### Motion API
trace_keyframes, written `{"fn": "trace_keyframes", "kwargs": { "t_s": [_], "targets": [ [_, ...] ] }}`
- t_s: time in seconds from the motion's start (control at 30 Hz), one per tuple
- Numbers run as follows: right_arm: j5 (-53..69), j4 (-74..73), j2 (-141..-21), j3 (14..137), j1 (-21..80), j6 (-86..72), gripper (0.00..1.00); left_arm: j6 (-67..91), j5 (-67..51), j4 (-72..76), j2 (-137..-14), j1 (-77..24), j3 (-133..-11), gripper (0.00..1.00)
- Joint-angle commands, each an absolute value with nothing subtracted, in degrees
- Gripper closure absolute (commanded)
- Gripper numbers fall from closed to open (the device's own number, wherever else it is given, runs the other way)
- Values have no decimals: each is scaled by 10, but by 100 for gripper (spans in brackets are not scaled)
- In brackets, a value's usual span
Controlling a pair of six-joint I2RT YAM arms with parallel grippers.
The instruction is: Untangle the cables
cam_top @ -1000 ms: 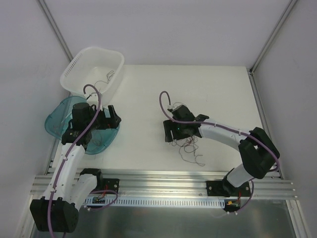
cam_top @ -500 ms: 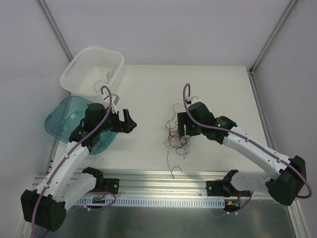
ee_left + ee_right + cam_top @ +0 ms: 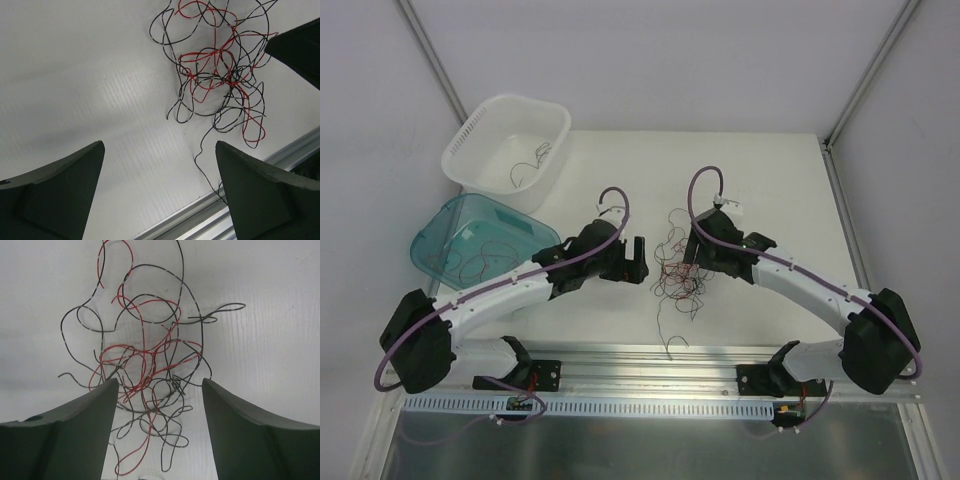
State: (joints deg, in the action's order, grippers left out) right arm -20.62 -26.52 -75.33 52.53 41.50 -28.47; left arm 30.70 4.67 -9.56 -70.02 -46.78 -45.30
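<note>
Mid-tabletop (image 3: 770, 180), the cables (image 3: 675, 272) are flanked, seemingly for pulling apart; left tool (image 3: 159, 146) spread empty, 9 o'clock; right tool (image 3: 160, 382) spread astride them, 3 o'clock.

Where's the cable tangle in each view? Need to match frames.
Top external: the cables sit at picture centre, slightly low.
Left wrist: upper right.
Right wrist: centre, running down to the bottom edge.
Shared landmark: aluminium rail below the tangle in top external, lower right in left wrist; not in right wrist.
</note>
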Motion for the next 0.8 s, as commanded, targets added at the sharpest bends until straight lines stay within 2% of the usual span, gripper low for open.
{"fn": "trace_keyframes", "kwargs": {
  "t_s": [0.0, 0.17, 0.3, 0.37, 0.4, 0.5, 0.53, 0.77],
  "targets": [
    [-242, -216, -776, 516, 409, -342, 29, 339, 102, -62, -739, -507, -501, 6],
    [-242, -205, -806, 510, 399, -356, 36, 337, 112, -62, -794, -535, -543, 7],
    [-243, -193, -811, 490, 394, -358, 51, 346, 114, -62, -816, -545, -552, 7],
    [-242, -191, -802, 475, 391, -358, 66, 352, 114, -61, -824, -549, -558, 7],
    [-241, -188, -798, 469, 390, -357, 77, 355, 116, -61, -826, -551, -561, 8],
    [-238, -178, -776, 444, 384, -358, 97, 366, 119, -60, -834, -555, -574, 8],
    [-230, -173, -767, 439, 379, -359, 99, 372, 119, -58, -840, -555, -582, 9],
    [-204, -134, -730, 408, 374, -358, 99, 394, 102, -58, -881, -556, -621, 14]
  ]
}}
